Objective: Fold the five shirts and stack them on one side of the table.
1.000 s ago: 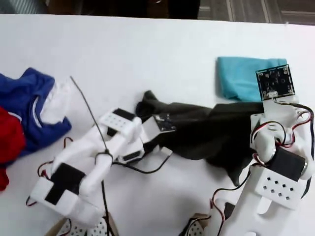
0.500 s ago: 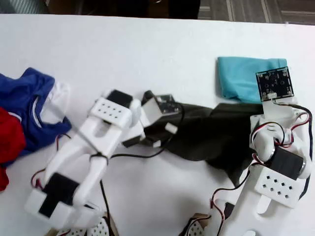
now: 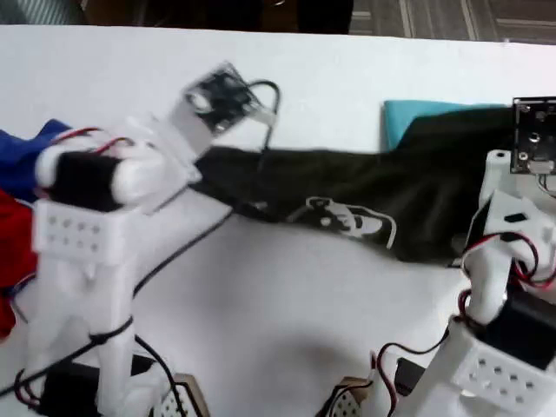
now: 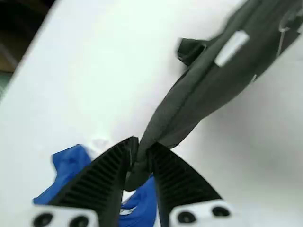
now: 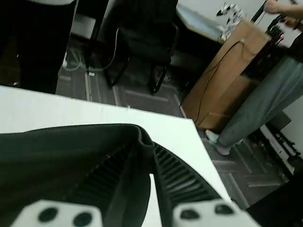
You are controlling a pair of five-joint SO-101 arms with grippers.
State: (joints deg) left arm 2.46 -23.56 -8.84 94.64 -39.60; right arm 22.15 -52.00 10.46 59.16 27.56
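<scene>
At the left edge of the table (image 3: 295, 330), a blue shirt (image 3: 16, 161) and a red shirt (image 3: 12, 248) are seen crumpled. A dark shirt (image 3: 347, 187) is held stretched across the middle, pinched by the left gripper (image 4: 142, 147) and the right gripper (image 5: 146, 147). Far right, a teal shirt (image 3: 402, 118) lies folded. Most of the folding is judged undone.

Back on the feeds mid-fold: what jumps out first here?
The dark shirt is stretched long across the middle of the table. The left gripper pinches one end and the right gripper pinches the other. A teal shirt peeks out behind its right end, while a blue shirt and a red shirt lie bunched at the table's left edge.
</scene>
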